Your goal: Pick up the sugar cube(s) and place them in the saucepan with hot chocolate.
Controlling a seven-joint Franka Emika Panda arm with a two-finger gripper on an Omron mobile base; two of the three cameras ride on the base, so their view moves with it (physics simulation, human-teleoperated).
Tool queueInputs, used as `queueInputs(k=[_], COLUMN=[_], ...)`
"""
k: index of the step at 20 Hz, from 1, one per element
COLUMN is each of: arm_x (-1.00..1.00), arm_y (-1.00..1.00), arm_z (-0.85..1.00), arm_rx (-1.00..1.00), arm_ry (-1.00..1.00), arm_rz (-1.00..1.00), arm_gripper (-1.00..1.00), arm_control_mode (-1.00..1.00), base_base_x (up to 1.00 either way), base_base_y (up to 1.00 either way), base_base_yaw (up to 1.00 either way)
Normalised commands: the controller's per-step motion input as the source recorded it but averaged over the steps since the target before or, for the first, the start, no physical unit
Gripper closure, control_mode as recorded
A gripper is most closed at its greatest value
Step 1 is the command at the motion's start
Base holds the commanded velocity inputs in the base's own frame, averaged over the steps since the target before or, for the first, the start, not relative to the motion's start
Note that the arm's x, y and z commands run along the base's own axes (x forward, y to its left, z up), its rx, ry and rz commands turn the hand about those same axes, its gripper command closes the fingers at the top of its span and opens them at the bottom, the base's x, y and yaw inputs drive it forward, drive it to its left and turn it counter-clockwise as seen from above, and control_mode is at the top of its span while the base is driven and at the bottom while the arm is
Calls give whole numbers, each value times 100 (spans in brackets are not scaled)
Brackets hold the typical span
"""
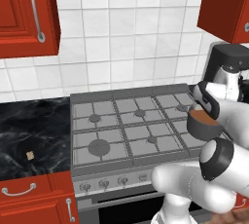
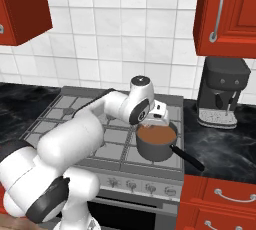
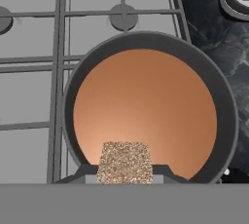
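Note:
The saucepan with hot chocolate (image 3: 146, 116) is a round dark grey pot full of brown liquid, seen from straight above in the hand view. My gripper (image 3: 124, 173) hangs over its near rim, shut on a tan speckled sugar cube (image 3: 124, 161). In the right base view the saucepan (image 2: 156, 141) stands on the stove's front right burner, handle pointing right, with my gripper (image 2: 151, 122) just above it. The left base view has the saucepan (image 1: 200, 123) partly behind my arm. Another sugar cube (image 1: 30, 155) lies on the dark counter left of the stove.
The grey stove (image 1: 126, 125) has burner grates and a row of knobs (image 2: 145, 188) at the front. A black coffee machine (image 2: 222, 94) stands on the counter right of the stove. Red cabinets (image 2: 227, 14) hang above both sides.

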Motion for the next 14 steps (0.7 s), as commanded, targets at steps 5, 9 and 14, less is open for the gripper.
queueInputs(k=[5,9,14], arm_x=[15,13,11], arm_y=[-5,0,-2], arm_z=[-11,-3,-6], arm_rx=[0,0,0], arm_ry=[0,0,0], arm_rz=[0,0,0], arm_gripper=[100,100,100], arm_control_mode=[-100,-100,-100], base_base_x=[0,0,0], base_base_y=[0,0,0], base_base_yaw=[0,0,0])
